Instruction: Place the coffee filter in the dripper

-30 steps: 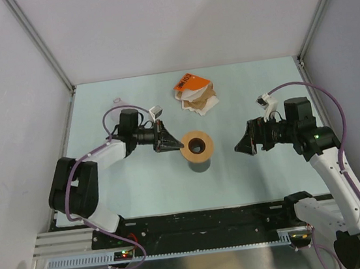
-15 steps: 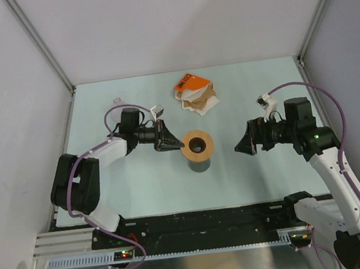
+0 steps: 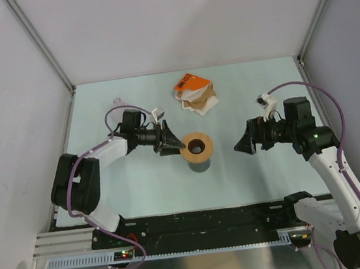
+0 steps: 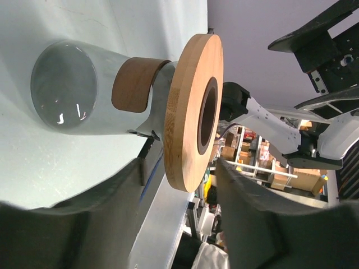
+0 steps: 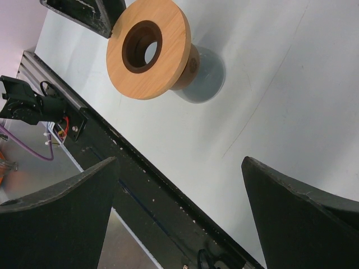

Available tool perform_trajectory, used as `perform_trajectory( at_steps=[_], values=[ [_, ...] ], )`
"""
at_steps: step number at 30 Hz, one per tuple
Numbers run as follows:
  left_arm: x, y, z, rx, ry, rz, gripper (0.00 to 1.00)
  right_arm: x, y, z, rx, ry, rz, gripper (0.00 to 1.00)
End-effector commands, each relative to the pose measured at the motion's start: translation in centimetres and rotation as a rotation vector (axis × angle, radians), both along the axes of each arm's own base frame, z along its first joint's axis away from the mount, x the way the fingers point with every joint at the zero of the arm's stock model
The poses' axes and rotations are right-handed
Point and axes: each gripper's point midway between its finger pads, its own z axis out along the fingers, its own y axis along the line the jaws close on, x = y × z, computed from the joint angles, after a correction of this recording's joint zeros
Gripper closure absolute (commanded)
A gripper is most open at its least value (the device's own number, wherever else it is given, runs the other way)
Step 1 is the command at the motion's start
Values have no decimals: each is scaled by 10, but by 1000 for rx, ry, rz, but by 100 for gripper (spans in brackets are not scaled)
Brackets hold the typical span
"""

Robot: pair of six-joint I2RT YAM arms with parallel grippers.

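Observation:
A tan wooden ring (image 3: pixel 198 145) with a centre hole sits on a clear glass vessel (image 3: pixel 199 165) mid-table. My left gripper (image 3: pixel 176 143) is at the ring's left rim. In the left wrist view its jaws stand apart, the ring's edge (image 4: pixel 190 112) between them with gaps on both sides. My right gripper (image 3: pixel 240 145) hovers open and empty to the right of the ring, apart from it. White paper (image 3: pixel 187 94) that looks like the coffee filter lies in a pile at the back. I cannot make out the dripper.
The pile holds brown papers (image 3: pixel 203 100) and an orange pack (image 3: pixel 187 82). A small pale object (image 3: pixel 118 101) lies at the back left near the wall. Frame posts and walls close in the table. The black rail (image 5: pixel 140 185) runs along the near edge.
My left gripper's jaws have opened off the ring's rim. The right arm has not moved.

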Motion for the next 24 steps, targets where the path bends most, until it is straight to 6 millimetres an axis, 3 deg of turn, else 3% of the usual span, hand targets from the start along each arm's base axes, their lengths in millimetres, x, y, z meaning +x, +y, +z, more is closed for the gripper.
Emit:
perform_trajectory(
  at_steps=[1,6,10,12,17,20,24],
  values=[
    [4,-4,16,-19,-74,-20,37,3,3,4,25,-15,6,3],
    [-2,5,23,-12,-105,4,15,2,3,4,24,-14,7,3],
    [2,22,23,35,-135,79,16,-1,3,4,23,-10,11,3],
    [6,37,17,101,-150,134,23,-2,2,4,21,-10,11,3],
    [10,63,-6,367,-200,185,56,-1,1,3,17,-5,3,4],
    [9,60,-7,432,-226,156,74,1,1,1,14,-4,0,4],
    [6,45,-2,454,-264,101,82,4,2,1,16,-4,0,4]
  ],
)
